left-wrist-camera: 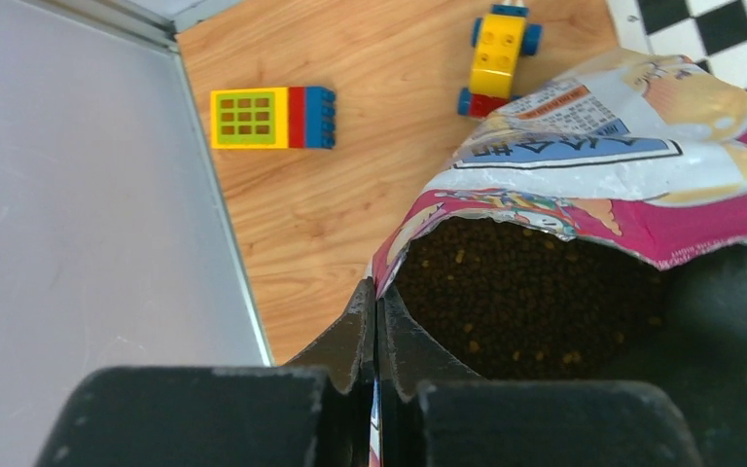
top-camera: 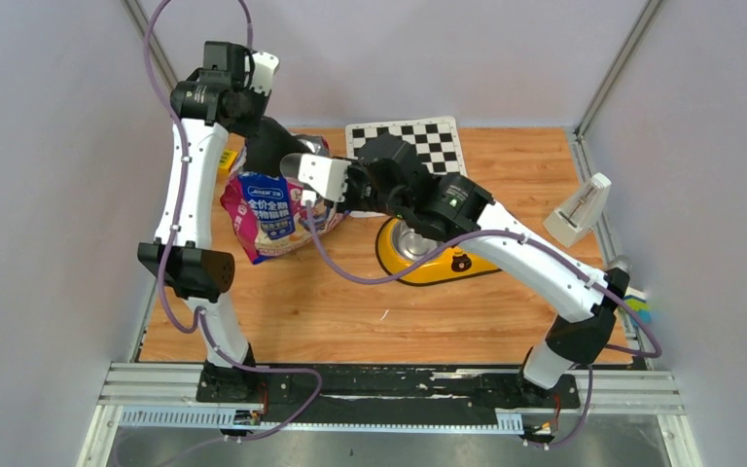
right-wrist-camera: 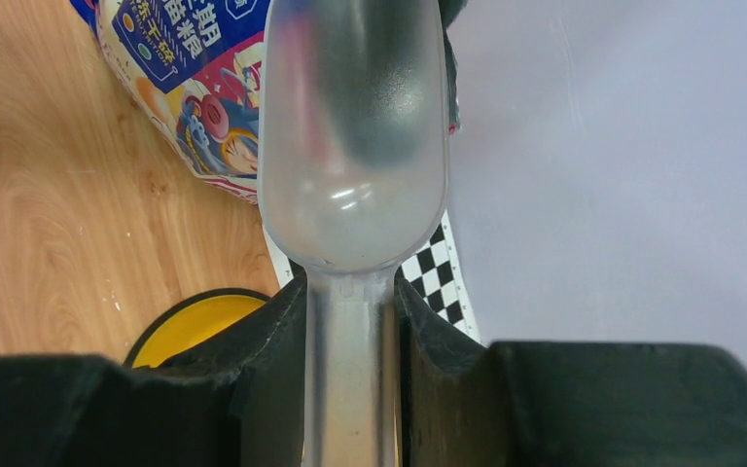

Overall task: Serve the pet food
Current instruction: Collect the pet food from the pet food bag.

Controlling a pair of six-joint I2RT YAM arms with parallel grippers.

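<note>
Pink bag (left-wrist-camera: 720, 185), blue label (left-wrist-camera: 564, 151) in Chinese, rim pinched by left claw (left-wrist-camera: 377, 311), kibble (left-wrist-camera: 525, 302) beyond, right claw (right-wrist-camera: 350, 311) gripping clear scoop (right-wrist-camera: 350, 146).

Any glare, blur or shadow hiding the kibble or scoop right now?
Left wrist: kibble sits in shadow inside the bag, pellets readable. Right wrist: clear scoop soft-focus with a small glare spot. Top external: even light, sharp.

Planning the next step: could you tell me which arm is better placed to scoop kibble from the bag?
Right: the right gripper holds the empty scoop by the bag; the left gripper pinches the bag's rim, exposing the kibble.
</note>
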